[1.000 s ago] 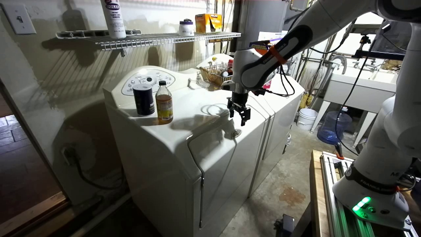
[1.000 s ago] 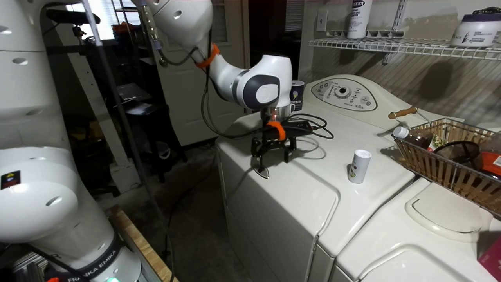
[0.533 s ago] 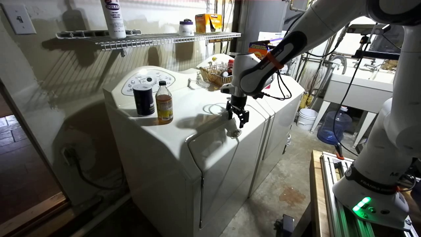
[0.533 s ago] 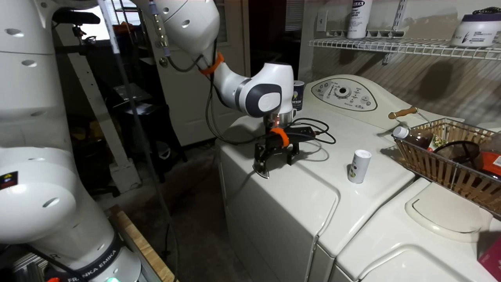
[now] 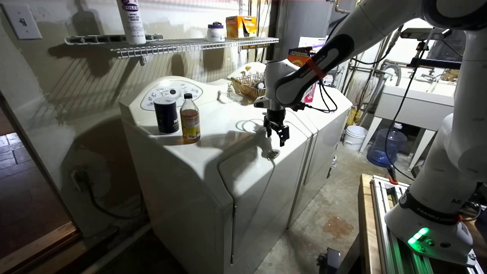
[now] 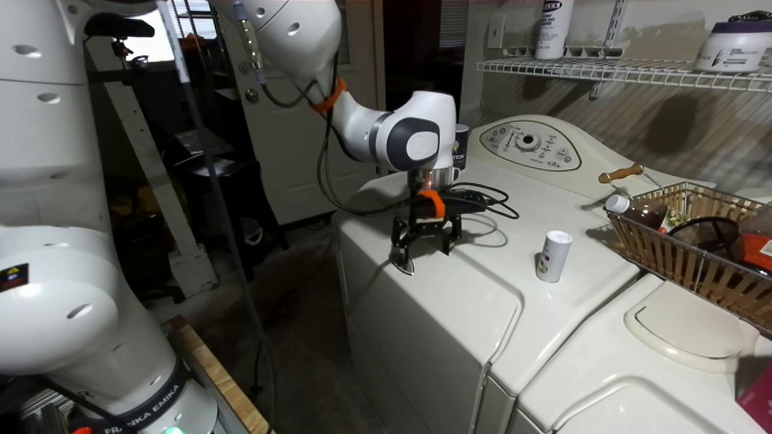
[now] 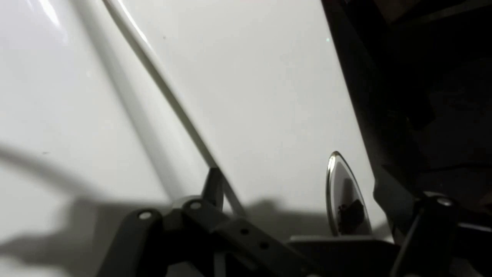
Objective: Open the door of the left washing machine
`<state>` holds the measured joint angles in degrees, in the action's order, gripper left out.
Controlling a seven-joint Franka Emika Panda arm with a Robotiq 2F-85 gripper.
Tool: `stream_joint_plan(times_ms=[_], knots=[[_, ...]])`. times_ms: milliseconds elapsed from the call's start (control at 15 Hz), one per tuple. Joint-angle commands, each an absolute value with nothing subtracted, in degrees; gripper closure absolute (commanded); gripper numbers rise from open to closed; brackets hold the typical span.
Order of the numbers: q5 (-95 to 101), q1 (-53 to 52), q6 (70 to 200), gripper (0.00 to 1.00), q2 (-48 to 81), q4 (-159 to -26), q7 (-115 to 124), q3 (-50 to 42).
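Observation:
The left washing machine (image 5: 182,205) is a large white machine; it also shows in an exterior view (image 6: 531,208). Its white door (image 5: 253,213), also visible in an exterior view (image 6: 446,301), lies flush with the body. A metal-rimmed oval (image 5: 273,154) sits at the door's upper front bend. My gripper (image 5: 275,138) points down just above it, open and empty, and also shows in an exterior view (image 6: 424,253). In the wrist view the fingers (image 7: 301,181) stand wide apart over the door (image 7: 261,84). The oval (image 7: 348,196) lies between them, nearer the right finger. Contact cannot be told.
On the machine stand a dark canister (image 5: 166,116), a bottle (image 5: 190,123) and a small white canister (image 6: 553,256). A wire basket (image 6: 669,241) sits on the other white machine (image 6: 651,416). A wire shelf (image 5: 182,46) hangs above. The robot's bench (image 5: 366,224) faces the machines.
My gripper has dipped slightly toward the door's oval, then risen a little. The arm has shifted slightly. The gripper stays open and the door has not moved.

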<state>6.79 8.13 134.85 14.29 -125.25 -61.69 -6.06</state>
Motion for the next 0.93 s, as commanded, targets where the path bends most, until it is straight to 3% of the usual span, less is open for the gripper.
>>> stream_joint_plan(times_ms=[0,867], knots=[[8.76,8.67,125.96,0.0,12.21,-127.05,-58.16,-6.23],[5.96,10.41,132.84,0.0,10.18,-135.63,-64.51,-6.04]])
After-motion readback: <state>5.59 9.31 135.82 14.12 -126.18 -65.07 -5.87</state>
